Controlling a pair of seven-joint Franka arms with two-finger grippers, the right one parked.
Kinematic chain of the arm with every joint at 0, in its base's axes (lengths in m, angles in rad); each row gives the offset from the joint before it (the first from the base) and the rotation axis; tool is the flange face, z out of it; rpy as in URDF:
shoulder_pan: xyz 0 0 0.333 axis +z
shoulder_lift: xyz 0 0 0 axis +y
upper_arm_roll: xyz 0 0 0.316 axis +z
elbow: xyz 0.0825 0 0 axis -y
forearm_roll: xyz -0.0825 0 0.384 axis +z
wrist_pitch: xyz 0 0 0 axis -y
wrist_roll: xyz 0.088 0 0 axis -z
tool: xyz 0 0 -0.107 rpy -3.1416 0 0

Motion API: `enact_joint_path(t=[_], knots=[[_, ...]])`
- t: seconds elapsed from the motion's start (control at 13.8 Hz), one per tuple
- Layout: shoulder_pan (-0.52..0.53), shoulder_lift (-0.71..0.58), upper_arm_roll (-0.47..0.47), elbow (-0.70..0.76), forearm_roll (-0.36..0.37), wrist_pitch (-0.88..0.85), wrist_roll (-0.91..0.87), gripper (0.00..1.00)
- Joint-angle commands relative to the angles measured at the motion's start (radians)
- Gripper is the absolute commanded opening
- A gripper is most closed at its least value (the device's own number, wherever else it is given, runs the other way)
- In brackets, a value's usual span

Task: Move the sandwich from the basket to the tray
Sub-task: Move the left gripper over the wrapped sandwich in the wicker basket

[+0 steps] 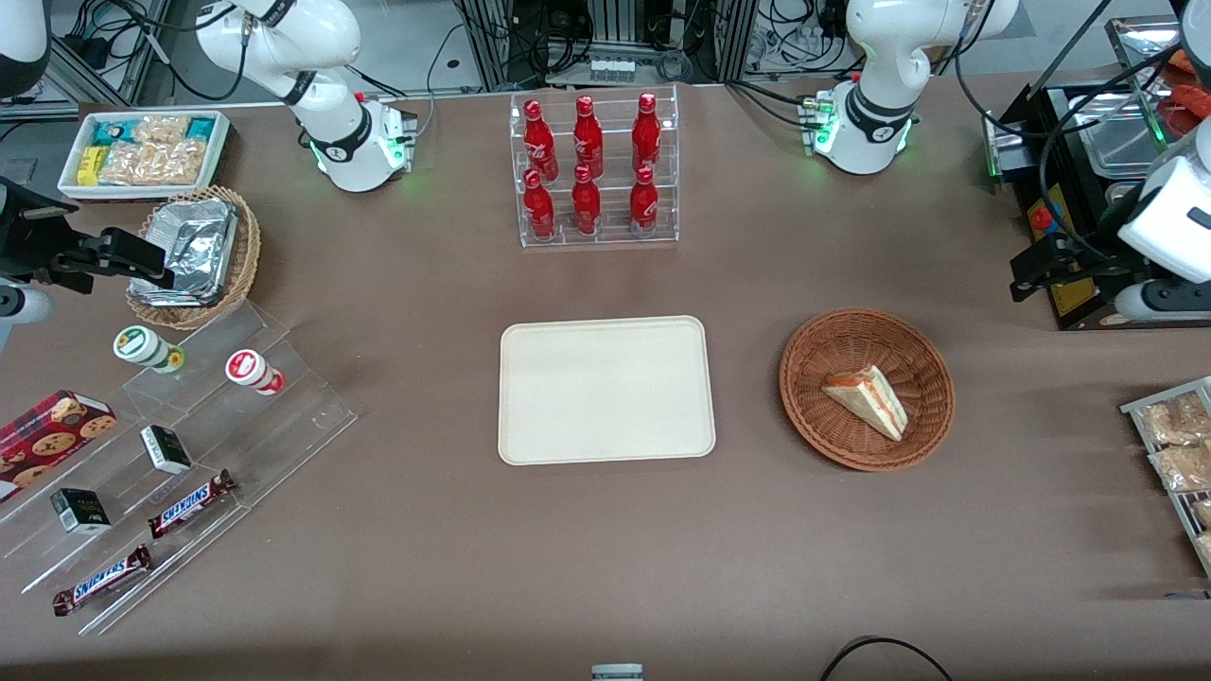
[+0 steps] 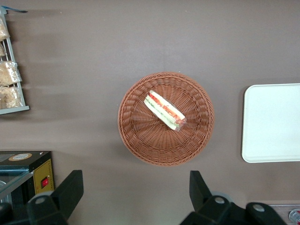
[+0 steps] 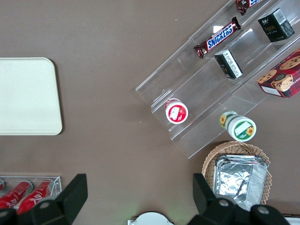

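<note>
The sandwich, a pale bread wedge with orange and green layers, lies in the round reddish-brown wicker basket. The cream-white tray lies bare beside the basket, toward the parked arm's end of the table. My left gripper hangs high above the table at the working arm's end, farther from the front camera than the basket. It is open wide with nothing between its fingers, only brown table under them.
A clear rack of red bottles stands farther from the front camera than the tray. A black appliance sits by the gripper. A rack of snack bags lies at the working arm's end. Acrylic steps with snacks are at the parked arm's end.
</note>
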Motion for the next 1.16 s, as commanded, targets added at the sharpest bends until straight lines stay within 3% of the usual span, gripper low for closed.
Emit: enact_joint_path(t=[0.0,0.29,0.51,1.09], knots=[[0.005,0.009,-0.007,0.013,0.008,0.0,0.003,1.0],[0.005,0.041,-0.012,0.008,0.013,0.009,-0.001,1.0],[0.0,0.009,-0.015,-0.176,0.014,0.17,-0.027,1.0],[-0.053,-0.001,-0.053,-0.622,0.016,0.72,-0.746,1.0]])
